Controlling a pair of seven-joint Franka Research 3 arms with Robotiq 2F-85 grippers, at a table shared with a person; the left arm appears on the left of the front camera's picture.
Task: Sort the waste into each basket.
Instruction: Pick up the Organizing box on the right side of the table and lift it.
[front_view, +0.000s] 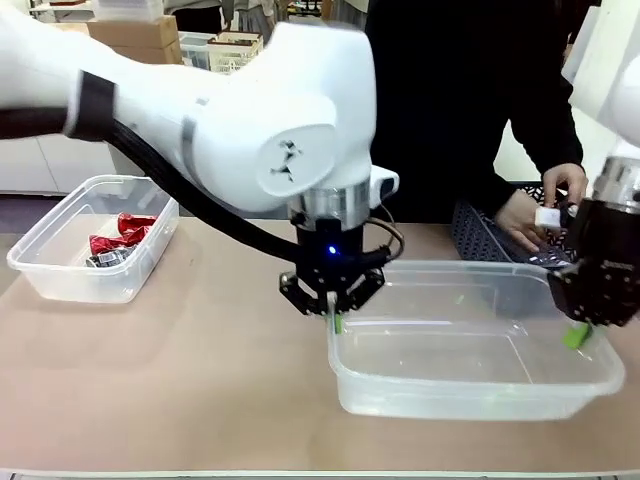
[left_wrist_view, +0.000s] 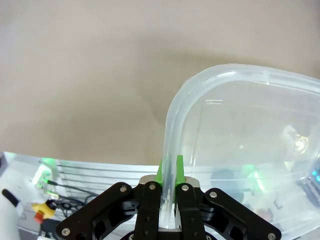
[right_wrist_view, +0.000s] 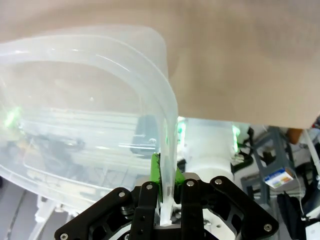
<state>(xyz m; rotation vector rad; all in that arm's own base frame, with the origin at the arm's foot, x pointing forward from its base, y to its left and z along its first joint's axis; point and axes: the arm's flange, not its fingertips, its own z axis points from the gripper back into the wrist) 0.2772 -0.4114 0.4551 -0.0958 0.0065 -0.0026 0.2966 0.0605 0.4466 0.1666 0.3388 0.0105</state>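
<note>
At empty tub (front_view: 450, 398) rim | left jaws pinching left end | right jaws pinching right end | red cans (front_view: 122, 236) well left of it

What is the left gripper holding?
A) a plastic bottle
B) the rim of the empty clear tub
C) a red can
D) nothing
B: the left wrist view shows the left gripper shut on the rim of the empty clear tub, with the wall pinched in it.

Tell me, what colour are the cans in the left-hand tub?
Red, with silvery bits; the front view shows the cans best.
</note>
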